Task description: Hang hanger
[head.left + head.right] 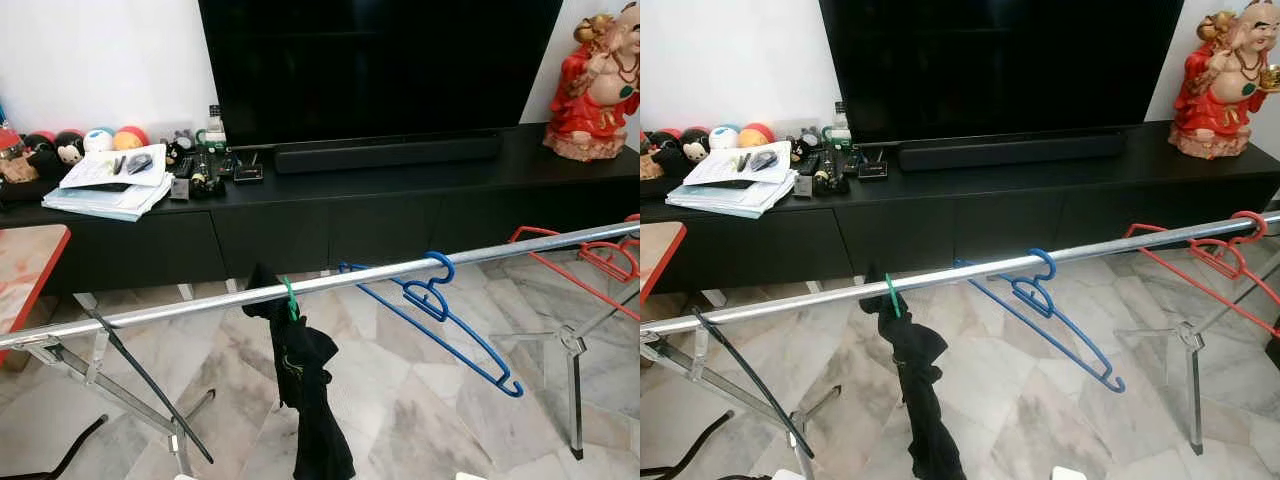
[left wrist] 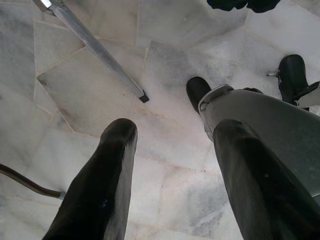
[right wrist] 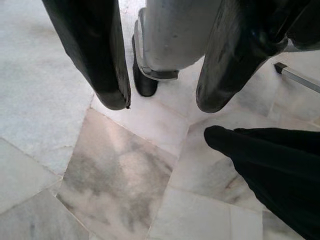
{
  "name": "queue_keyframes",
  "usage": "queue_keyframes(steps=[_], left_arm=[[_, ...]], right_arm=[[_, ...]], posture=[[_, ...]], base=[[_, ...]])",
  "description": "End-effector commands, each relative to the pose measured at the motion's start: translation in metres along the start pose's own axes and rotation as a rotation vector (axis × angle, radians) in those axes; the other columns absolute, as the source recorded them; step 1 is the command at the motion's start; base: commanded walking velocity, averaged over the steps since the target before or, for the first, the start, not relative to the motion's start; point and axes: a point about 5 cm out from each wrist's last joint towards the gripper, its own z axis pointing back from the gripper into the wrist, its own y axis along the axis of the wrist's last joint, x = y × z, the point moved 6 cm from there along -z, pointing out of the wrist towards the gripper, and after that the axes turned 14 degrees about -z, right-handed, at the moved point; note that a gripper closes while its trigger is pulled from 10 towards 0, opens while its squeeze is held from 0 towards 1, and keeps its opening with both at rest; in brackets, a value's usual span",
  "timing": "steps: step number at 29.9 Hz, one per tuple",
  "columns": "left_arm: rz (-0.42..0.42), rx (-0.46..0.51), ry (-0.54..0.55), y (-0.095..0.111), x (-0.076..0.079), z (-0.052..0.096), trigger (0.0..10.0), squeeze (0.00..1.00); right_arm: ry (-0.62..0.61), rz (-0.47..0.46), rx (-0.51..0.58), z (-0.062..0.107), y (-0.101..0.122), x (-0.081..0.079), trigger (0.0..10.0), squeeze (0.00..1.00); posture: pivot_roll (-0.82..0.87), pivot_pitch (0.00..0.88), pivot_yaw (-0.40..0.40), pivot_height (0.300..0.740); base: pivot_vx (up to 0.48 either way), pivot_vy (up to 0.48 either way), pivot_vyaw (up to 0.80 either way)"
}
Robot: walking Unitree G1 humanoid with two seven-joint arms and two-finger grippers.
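Blue hanger [image 1: 440, 305] already on the rail [image 1: 330, 282], hooked near the middle and tilted, with its long bar sloping down toward the floor [image 1: 420, 400]. Red hanger [image 1: 590, 255] hooked at the right end of the same rail. Green hanger [image 1: 290, 298] left of the blue one, carrying a black garment [image 1: 310, 400] that droops almost to the floor. Behind the rail, a black TV bench [image 1: 330, 200] with a soundbar [image 1: 388, 153], papers [image 1: 110, 185], small toys [image 1: 75, 145] and a red figurine [image 1: 595, 85].

Left gripper [image 2: 172, 165] hanging low and pointing at the marble floor, fingers [image 2: 102, 190] spread apart, nothing between them. Right gripper [image 3: 160, 95] also pointing down at the floor, fingers [image 3: 100, 60] apart and empty, with the hem of the black garment just beside.

Judging from this: the hanging looks finished, since the blue hanger sits by its hook on the rail and neither gripper holds anything. Nothing obvious left to do, except perhaps to step back. Cannot tell whether the hook is fully seated over the rail, given the strong tilt, so a small risk of sliding along or slipping off.
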Motion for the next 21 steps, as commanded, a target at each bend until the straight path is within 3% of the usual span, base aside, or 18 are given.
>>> queue_keyframes(steps=[1, 7, 21], left_arm=[[-0.01, -0.031, 0.002, -0.009, -0.002, 0.001, 10.0, 0.0], [-0.014, -0.034, -0.004, -0.011, -0.001, 0.002, 10.0, 0.0], [-0.016, -0.036, -0.01, -0.013, 0.0, 0.002, 10.0, 0.0]], right_arm=[[0.012, 0.012, -0.004, 0.0, -0.003, -0.003, 10.0, 0.0], [0.022, 0.028, -0.003, 0.0, -0.003, -0.006, 10.0, 0.0], [0.037, 0.073, -0.002, -0.001, -0.003, -0.015, 10.0, 0.0]], posture=[[-0.11, 0.032, 0.07, 0.74], [-0.11, 0.019, 0.074, 0.74], [-0.11, 0.0, 0.079, 0.74]], base=[[0.0, 0.0, 0.0], [0.0, 0.0, 0.0], [-0.305, 0.0, 0.0]])
